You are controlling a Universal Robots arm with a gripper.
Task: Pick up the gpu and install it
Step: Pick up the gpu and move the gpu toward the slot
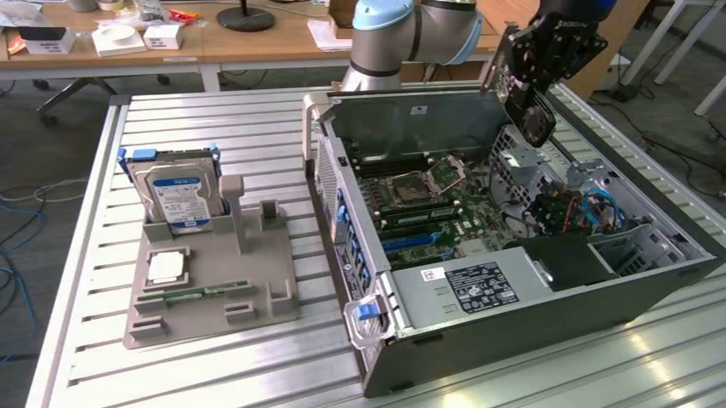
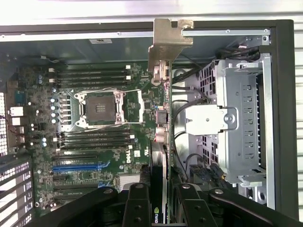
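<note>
Hand (image 1: pixel 533 85) clamped on the gpu (image 1: pixel 529 119), a thin dark circuit card, above the open case.

At the exterior view's left I see a blue-labelled silver hard drive (image 1: pixel 176 200) standing upright in a grey plastic holder tray (image 1: pixel 267 297) on the slatted metal bench (image 1: pixel 227 119). To its right lies the open dark grey computer case (image 1: pixel 545 314), with its green motherboard (image 1: pixel 420 200) exposed. Towards the exterior view's right, over the back of the case, my black hand grips the gpu, tilted and clear of the board. In the wrist view the card runs edge-on between my fingers (image 2: pixel 137 208), with its pale metal bracket (image 2: pixel 166 47) at the far end near the case wall.
</note>
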